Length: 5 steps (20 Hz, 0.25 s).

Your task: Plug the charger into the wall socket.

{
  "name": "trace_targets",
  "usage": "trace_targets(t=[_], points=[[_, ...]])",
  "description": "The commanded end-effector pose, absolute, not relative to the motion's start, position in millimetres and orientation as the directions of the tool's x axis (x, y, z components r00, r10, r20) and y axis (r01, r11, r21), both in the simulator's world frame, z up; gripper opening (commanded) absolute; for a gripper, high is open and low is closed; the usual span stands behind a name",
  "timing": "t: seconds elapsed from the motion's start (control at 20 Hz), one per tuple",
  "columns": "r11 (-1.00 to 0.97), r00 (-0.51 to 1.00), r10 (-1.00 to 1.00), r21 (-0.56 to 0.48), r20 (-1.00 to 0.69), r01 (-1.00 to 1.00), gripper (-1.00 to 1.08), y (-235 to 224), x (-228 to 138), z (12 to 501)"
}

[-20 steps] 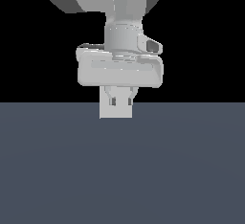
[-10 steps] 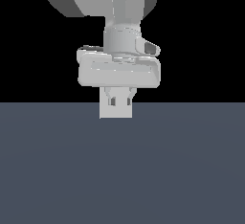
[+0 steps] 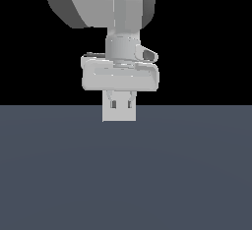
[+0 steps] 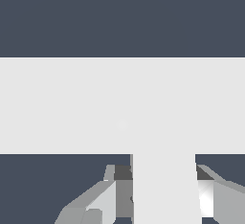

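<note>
Charger (image 4: 165, 189) pinched between my claw's (image 3: 119, 105) fingers, held right up at the wall socket (image 4: 72, 106), whose pale face crosses the middle of the wrist view. From the exterior view I see only one pale square below the hand, so alignment is a guess. If I'm off-centre, pushing could jam or twist the charger.

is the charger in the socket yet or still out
Cannot tell. In the wrist view the charger, between the fingers, reaches the wall socket, but whether it has entered is hidden.
</note>
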<state>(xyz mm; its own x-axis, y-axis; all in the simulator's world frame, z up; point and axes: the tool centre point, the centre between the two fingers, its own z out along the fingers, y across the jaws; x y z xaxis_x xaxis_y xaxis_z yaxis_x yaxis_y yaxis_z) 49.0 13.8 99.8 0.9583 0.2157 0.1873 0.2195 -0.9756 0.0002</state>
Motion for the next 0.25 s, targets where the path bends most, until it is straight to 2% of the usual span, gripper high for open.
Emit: trace_targets(t=[0.0,0.2], points=[[-0.976,0.958,0.215,0.000,0.188,0.219,-1.00,14.7,54.0,100.0],[-0.976,0.958,0.216,0.000,0.187,0.220,-1.00,15.3,56.4,100.0]])
